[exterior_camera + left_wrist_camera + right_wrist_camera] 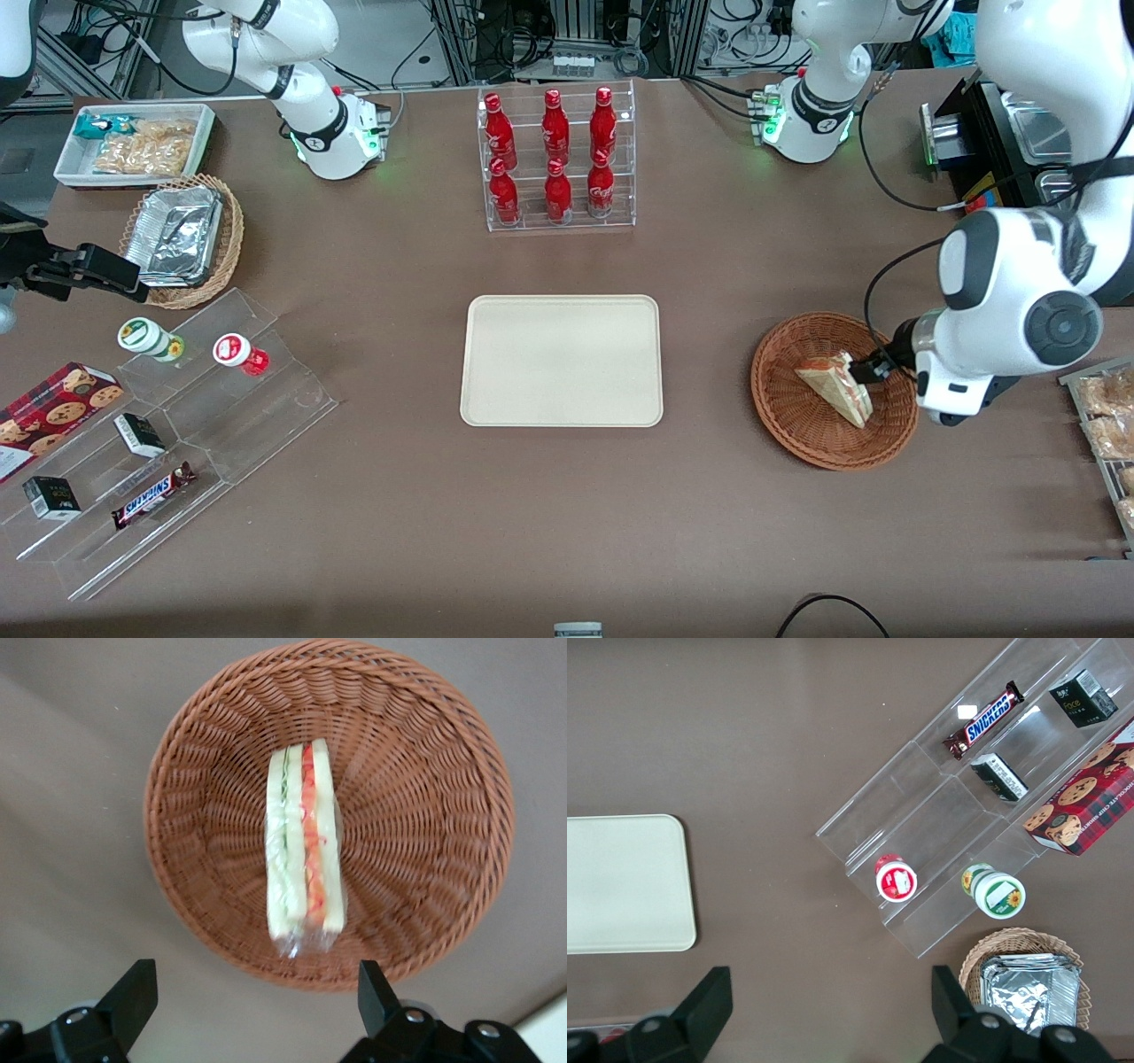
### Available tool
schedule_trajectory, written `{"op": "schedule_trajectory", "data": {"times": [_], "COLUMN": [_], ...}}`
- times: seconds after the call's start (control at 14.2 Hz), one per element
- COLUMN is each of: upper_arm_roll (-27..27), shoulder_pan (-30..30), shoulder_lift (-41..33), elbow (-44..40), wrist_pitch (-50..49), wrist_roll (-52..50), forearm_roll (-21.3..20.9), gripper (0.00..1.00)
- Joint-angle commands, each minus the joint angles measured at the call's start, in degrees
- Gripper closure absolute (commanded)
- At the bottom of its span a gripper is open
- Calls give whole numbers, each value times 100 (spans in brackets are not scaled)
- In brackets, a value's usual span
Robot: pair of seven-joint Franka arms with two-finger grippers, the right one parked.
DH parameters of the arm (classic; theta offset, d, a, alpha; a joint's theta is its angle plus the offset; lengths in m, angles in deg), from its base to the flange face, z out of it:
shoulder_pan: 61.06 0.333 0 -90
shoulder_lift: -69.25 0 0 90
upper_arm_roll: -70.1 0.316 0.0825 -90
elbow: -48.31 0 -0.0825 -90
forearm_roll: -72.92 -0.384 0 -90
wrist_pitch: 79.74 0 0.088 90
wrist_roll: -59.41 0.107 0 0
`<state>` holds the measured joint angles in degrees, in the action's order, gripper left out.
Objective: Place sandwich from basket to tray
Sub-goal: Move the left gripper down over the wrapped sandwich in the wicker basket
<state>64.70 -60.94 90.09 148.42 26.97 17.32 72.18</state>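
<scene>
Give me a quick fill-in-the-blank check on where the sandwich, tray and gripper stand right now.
1. The sandwich lies in the ____.
2. The tray holds ____ items.
3. The gripper hangs over the basket with its fingers ____.
4. The clear rack holds ____ red bottles.

Missing words: basket; no; open; six

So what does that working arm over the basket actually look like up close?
The arm is glossy white and rounded, with dark grey joint caps and black rings at the seams. A black cable loops along it. Its gripper, open over the basket, has two black wedge-shaped fingers with silver screws at their bases.
</scene>
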Motion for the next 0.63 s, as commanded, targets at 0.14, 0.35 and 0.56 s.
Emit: {"op": "schedule_trajectory", "data": {"times": [0.14,0.35,0.56], "upper_arm_roll": [-22,-13,-13], "shoulder_pan": [-39,-30,-21], "shoulder_lift": [140,192,350], "elbow": [683,1123,1326], "wrist_pitch": [989,1640,2159], "wrist_roll": [-774,-774,-879], "forearm_roll": [-41,-41,-32], "gripper": [0,0,0]}}
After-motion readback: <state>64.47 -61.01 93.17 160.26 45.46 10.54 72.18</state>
